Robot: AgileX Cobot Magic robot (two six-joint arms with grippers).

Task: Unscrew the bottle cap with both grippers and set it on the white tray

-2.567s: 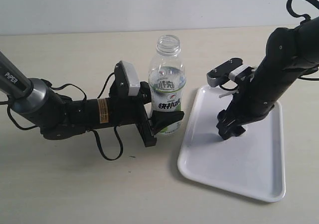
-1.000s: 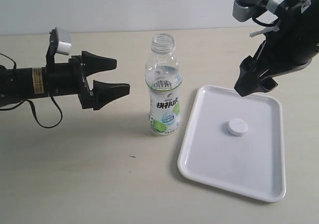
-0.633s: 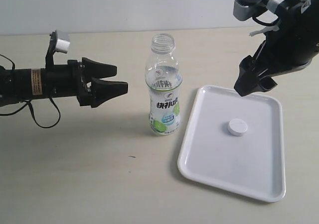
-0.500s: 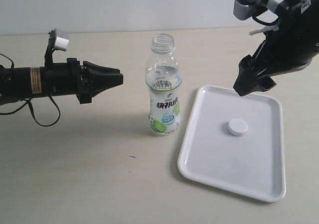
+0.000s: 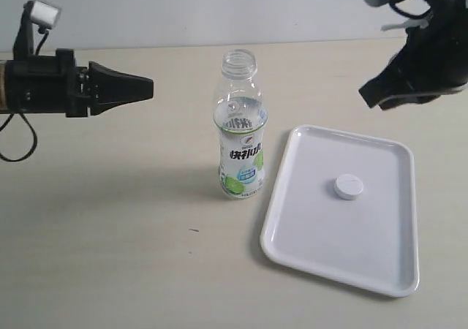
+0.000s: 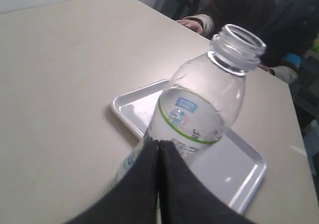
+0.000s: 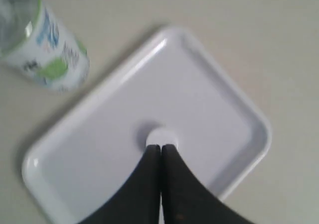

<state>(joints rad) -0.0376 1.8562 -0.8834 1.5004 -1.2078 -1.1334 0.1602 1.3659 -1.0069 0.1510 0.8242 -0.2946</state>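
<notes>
White bottle cap (image 5: 349,186) on white tray (image 5: 344,252), bottle (image 5: 241,146) beside, left gripper (image 5: 148,88) and right gripper (image 5: 364,95) clenched empty, seemingly raised.

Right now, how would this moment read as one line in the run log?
cap: lying on tray | bottle: upright, uncapped, beside tray | left gripper: shut, empty | right gripper: shut, empty, raised

1. Exterior camera: high above the table (image 5: 110,234), angled down, far enough back to take in the bottle (image 5: 240,128) and the whole white tray (image 5: 380,256).
2. Left wrist camera: low, looking along my left gripper (image 6: 158,143) at the bottle, close up.
3. Right wrist camera: looking steeply down past my right gripper (image 7: 160,147) onto the tray.
4. All three share bottle and tray.
</notes>
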